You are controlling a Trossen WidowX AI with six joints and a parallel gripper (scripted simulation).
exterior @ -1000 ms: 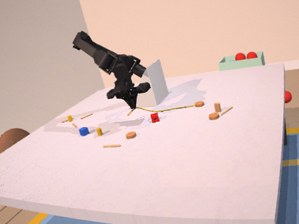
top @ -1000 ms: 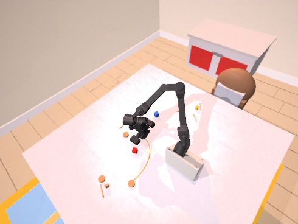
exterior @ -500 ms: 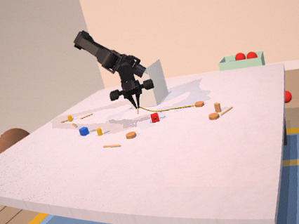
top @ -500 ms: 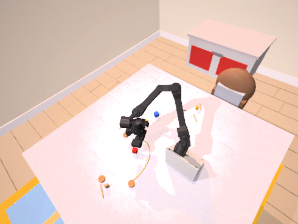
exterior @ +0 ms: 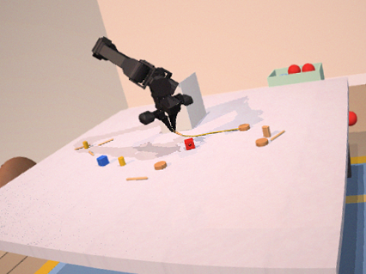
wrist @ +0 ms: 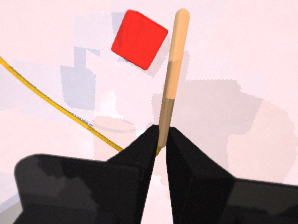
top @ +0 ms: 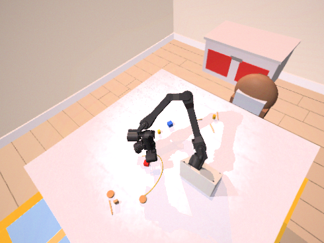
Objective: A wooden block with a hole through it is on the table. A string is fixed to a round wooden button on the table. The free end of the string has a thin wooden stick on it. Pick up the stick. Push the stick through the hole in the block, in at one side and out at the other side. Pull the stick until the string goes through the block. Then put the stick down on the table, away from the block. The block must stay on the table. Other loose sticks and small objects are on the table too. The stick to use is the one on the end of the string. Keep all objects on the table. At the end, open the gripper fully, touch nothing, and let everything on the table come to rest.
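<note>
The small red block [top: 146, 163] [exterior: 189, 144] [wrist: 139, 39] stands on the table; its dark hole shows in the exterior view. My gripper [exterior: 174, 131] [wrist: 162, 132] is shut on the stick [wrist: 175, 70] at its string end. The stick points away from the fingers, and its free end lies beside the block in the wrist view, with a gap between. The exterior view does not show the stick clearly. The yellow string [top: 162, 172] [exterior: 213, 133] [wrist: 65, 111] curves from the fingers to the round button [top: 143, 199] [exterior: 244, 127]. The fingertips are hidden in the top view.
A loose button [top: 110, 193] [exterior: 261, 142], a brown block [top: 116, 201] [exterior: 266, 131] and a loose stick [top: 111, 207] [exterior: 277, 136] lie together. A blue cube [top: 170, 124] [exterior: 103, 161], a yellow cylinder [top: 159, 131] [exterior: 122, 161], another button [exterior: 160, 165] and another stick [exterior: 137, 178] lie elsewhere.
</note>
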